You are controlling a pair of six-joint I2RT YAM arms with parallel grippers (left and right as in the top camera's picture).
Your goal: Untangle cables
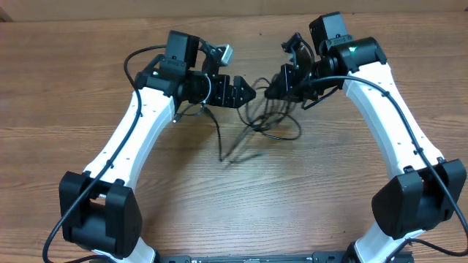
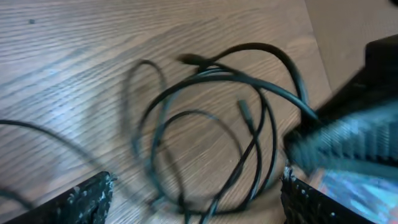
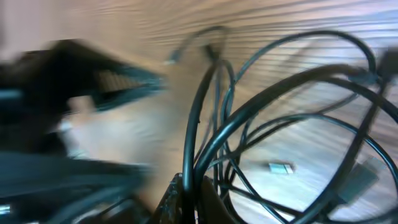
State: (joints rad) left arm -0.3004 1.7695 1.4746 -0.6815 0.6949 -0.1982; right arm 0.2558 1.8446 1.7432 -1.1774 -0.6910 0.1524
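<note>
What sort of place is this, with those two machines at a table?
Probably a robotics lab or test bench, though the room itself is out of view. A white left arm and right arm work at one wooden table, with a tangle of thin black cables between them.

overhead: top-down, far | wrists: close, downward | shared: cables [image 2: 236, 76]

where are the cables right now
Overhead, the cables hang over the middle of the table, between the left gripper and the right gripper, which pinches some strands.
</note>
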